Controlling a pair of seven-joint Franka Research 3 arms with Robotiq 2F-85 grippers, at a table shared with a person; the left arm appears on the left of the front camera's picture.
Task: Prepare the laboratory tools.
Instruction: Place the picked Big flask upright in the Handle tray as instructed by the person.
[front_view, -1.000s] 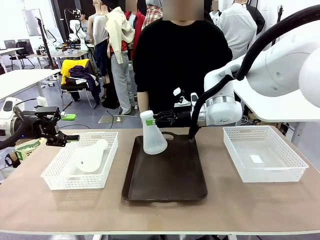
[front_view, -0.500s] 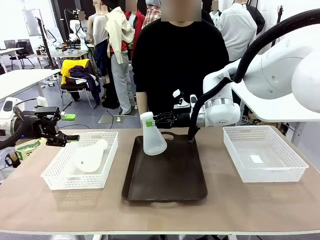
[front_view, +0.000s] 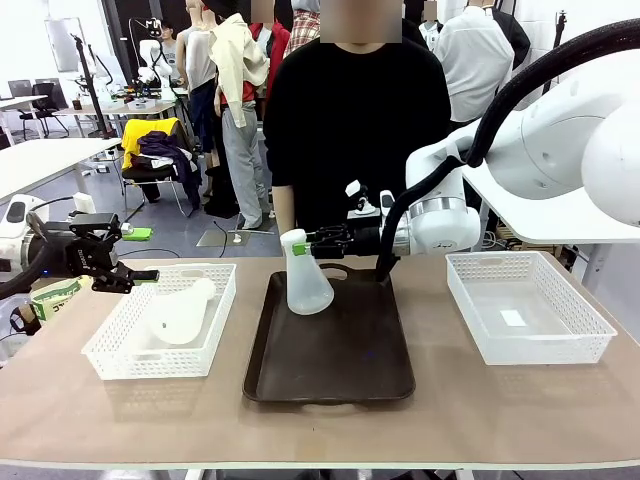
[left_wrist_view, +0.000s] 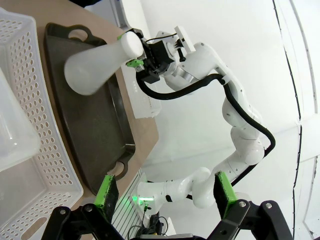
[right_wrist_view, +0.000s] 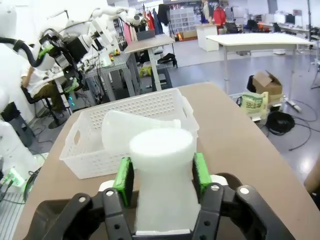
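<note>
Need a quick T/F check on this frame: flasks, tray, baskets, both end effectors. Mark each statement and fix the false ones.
1. The upright flask stands on the dark tray. True.
2. The second flask lies in the right basket. False: it lies on its side in the left basket.
3. The left end effector is open, with nothing between its fingers. True.
4. The right end effector is down at the upright flask's wide base. False: its green pads sit on either side of the neck, near the top.
</note>
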